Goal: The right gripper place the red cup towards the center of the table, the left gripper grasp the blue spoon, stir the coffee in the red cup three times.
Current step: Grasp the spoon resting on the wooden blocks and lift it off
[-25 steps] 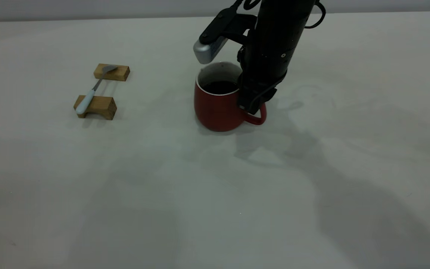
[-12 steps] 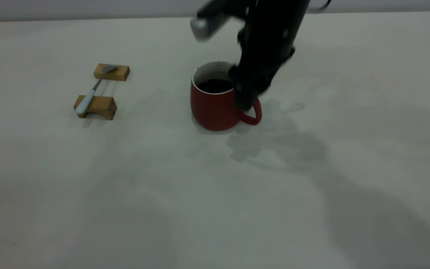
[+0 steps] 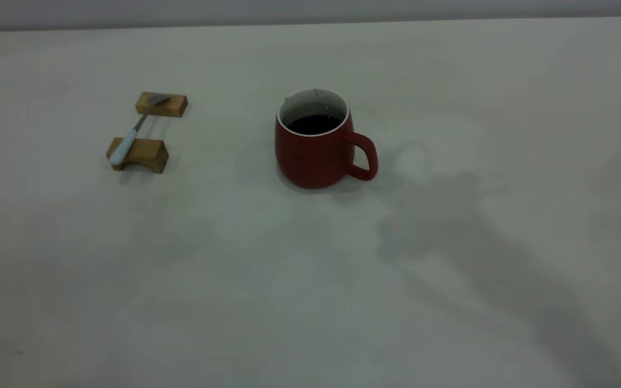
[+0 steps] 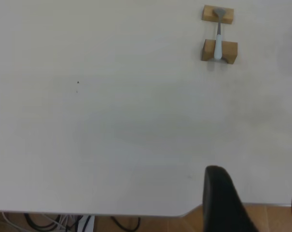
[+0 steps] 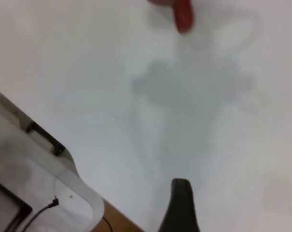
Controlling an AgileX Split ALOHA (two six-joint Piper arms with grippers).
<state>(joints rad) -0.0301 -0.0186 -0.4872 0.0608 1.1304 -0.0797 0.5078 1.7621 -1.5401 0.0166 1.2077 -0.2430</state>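
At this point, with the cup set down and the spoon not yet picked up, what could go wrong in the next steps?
1. The blue spoon bridges two wooden blocks; a poorly centred pinch by the left claw could tip it off or shove the blocks.
2. The red cup holds coffee and stands free on the table; hard stirring might slosh it or nudge the cup.
3. The handle sticks out sideways, so an approaching arm could clip it.

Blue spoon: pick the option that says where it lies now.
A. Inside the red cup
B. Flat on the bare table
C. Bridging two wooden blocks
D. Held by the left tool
C. The blue spoon spans the two wooden blocks, its handle on the nearer one and its bowl on the farther one, well apart from the red cup.
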